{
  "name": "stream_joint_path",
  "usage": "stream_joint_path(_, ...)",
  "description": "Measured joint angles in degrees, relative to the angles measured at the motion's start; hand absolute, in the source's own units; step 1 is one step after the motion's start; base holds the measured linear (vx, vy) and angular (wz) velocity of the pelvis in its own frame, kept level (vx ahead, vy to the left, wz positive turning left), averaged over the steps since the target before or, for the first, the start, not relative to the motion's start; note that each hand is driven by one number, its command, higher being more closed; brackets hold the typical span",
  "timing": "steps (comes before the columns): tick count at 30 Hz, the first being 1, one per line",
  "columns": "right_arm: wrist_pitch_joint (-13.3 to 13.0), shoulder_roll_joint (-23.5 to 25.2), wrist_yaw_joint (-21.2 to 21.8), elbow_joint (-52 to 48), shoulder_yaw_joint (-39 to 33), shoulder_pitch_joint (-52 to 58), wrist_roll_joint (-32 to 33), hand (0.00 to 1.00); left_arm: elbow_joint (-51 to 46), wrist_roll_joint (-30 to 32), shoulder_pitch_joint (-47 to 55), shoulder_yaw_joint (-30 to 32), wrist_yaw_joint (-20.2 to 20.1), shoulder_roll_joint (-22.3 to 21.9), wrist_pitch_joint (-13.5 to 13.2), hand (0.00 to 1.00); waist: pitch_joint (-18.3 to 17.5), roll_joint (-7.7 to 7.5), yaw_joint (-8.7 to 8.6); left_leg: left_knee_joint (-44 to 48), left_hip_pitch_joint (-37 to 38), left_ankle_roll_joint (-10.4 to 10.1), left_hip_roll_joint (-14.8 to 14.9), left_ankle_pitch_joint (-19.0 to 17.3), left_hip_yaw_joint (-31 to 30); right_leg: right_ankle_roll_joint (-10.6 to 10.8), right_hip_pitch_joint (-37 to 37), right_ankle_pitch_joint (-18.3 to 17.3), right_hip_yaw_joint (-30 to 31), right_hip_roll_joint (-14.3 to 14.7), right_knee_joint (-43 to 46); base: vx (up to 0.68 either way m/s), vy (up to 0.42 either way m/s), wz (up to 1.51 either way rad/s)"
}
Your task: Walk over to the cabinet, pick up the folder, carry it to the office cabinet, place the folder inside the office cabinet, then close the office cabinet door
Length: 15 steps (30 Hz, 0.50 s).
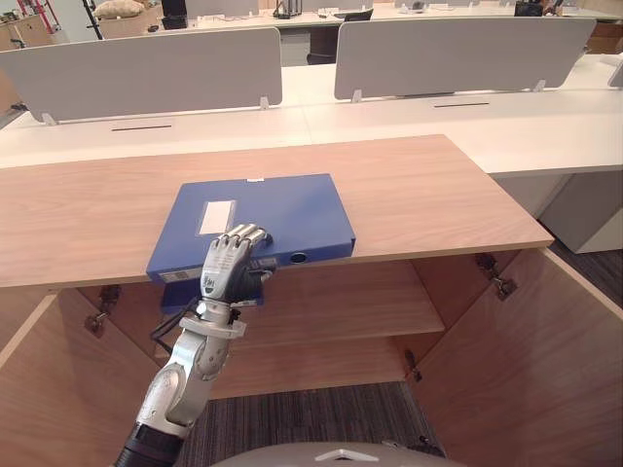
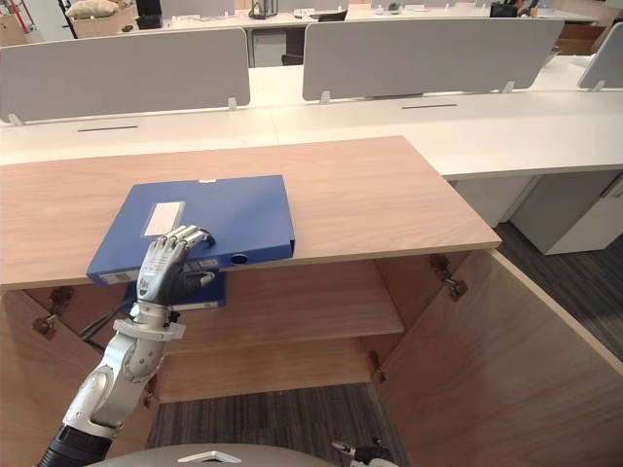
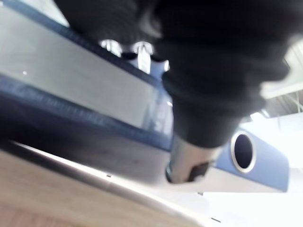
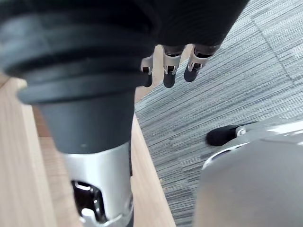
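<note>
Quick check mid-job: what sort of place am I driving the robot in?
Most likely an open-plan office: rows of white desks with grey divider screens, a wooden cabinet with a blue folder on top, and grey carpet underfoot.

past the far edge of the wooden counter [image 1: 409, 195] runs a row of white desks [image 1: 419, 122] with pale grey divider screens [image 1: 146, 73] standing on them. further desks [image 1: 311, 17] lie behind. the floor is grey striped carpet [image 1: 311, 418]. the light is bright and even.
</note>
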Motion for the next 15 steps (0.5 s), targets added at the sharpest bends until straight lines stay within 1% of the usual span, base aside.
stream_joint_path(2, -1.3, 0.4, 0.0, -6.5, 2.2, 0.6, 1.3, 0.0, -2.6, -2.4, 0.9, 0.7, 0.6, -2.1, 0.1, 1.0, -0.1, 0.2, -0.1, 0.0, -0.5, 0.0, 0.2, 0.0, 0.7, 0.2, -1.2, 0.1, 1.0, 0.0, 0.6, 0.0, -0.009, -0.16)
stream_joint_path(3, -1.7, 0.5, -0.1, -8.3, 2.2, 0.9, 1.8, 0.0, -3.4, -3.5, 1.2, 0.6, 0.9, -2.7, 0.0, 1.0, -0.2, 0.22, -0.09, 0.0, -0.6, 0.0, 0.2, 0.0, 0.8, 0.2, -1.4, 0.1, 1.1, 0.0, 0.7, 0.0, -0.013, -0.11)
stream_joint_path(5, -2.9, 1.6, -0.5, -17.7, 2.3, 2.1, 2.8, 0.0, -7.4, -7.7, 2.5, 0.4, 1.5, -4.6, -0.7, 1.0, -0.2, 0.22, -0.01, 0.0, -0.9, 0.0, 0.2, 0.0, 1.8, 0.3, -2.7, 0.2, 2.2, 0.0, 1.7, -0.01, -0.008, -0.2)
stream_joint_path(6, -3.2, 1.7, -0.6, -18.7, 2.4, 2.1, 2.9, 0.0, -7.7, -8.2, 2.6, 0.3, 1.5, -4.8, -0.9, 1.0, -0.1, 0.21, -0.05, 0.0, -0.9, 0.0, 0.2, 0.0, 1.9, 0.3, -2.8, 0.2, 2.4, 0.1, 1.7, -0.02, -0.008, -0.16)
stream_joint_path(9, -5.9, 3.4, -1.7, -29.6, 3.4, 4.0, 4.6, 0.0, -10.2, -11.8, 3.1, -1.3, 2.0, -5.9, -2.1, 1.0, 0.0, -0.07, -0.39, 0.0, -0.7, 0.0, 0.2, 0.0, 2.3, 0.3, -3.1, 0.2, 2.9, 0.0, 2.2, -0.03, -0.008, -0.1)
stream_joint_path(10, -6.7, 4.4, -1.8, -33.8, 3.3, 4.5, 5.2, 0.0, -11.4, -13.1, 3.8, -2.0, 2.1, -6.4, -2.6, 1.0, 0.0, -0.09, -0.34, 0.0, -0.7, 0.0, 0.3, 0.0, 3.1, 0.4, -3.7, 0.2, 3.7, 0.1, 2.4, -0.04, -0.001, -0.24)
stream_joint_path(11, -7.1, 5.0, -1.9, -35.9, 3.4, 4.7, 5.3, 0.0, -12.2, -13.5, 4.0, -2.3, 2.2, -6.5, -2.7, 1.0, 0.1, -0.07, -0.33, 0.0, -0.8, 0.0, 0.3, 0.0, 3.4, 0.5, -4.0, 0.3, 4.0, 0.1, 2.5, -0.06, 0.002, -0.23)
stream_joint_path(13, -9.2, 6.5, -2.4, -44.0, 3.9, 6.0, 6.9, 0.0, -13.9, -16.1, 4.1, -3.6, 2.4, -7.1, -3.6, 1.0, 0.3, -0.22, -0.46, 0.0, -1.0, 0.1, 0.2, -0.1, 3.9, 0.6, -4.9, 0.3, 4.8, 0.1, 2.8, -0.06, 0.006, -0.17)
stream_joint_path(15, -10.5, 7.5, -2.5, -49.0, 4.3, 6.7, 7.7, 0.0, -14.9, -18.0, 4.1, -4.4, 2.5, -7.6, -4.0, 1.0, 0.5, -0.38, -0.51, 0.0, -0.8, 0.3, 0.2, -0.3, 4.2, 0.6, -4.9, 0.3, 5.2, 0.1, 2.9, -0.03, 0.007, -0.12)
